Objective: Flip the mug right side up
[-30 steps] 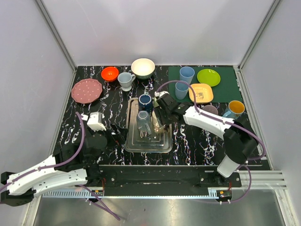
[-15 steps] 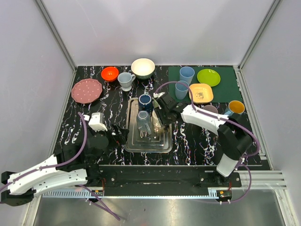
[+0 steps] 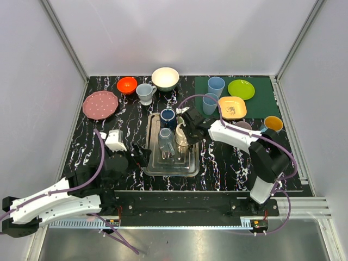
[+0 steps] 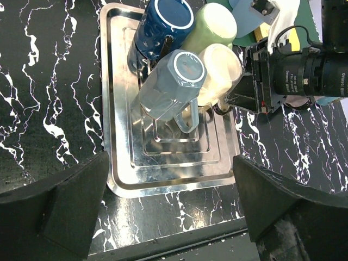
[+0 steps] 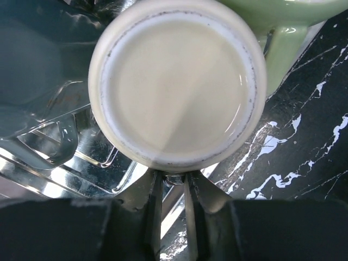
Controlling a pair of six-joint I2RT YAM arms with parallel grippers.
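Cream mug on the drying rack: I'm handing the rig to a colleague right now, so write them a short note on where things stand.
Left gripper: open, empty, hovering over the near part of the steel tray.
Right gripper: closed narrow on what looks like the handle of the cream mug.
Things: cream mug upside down on the rack in the tray, beside the grey mug, dark blue mug and green mug.
Done: reach and grasp at the handle.
Left: lift it off the rack, turn it opening-up, set it down, release.
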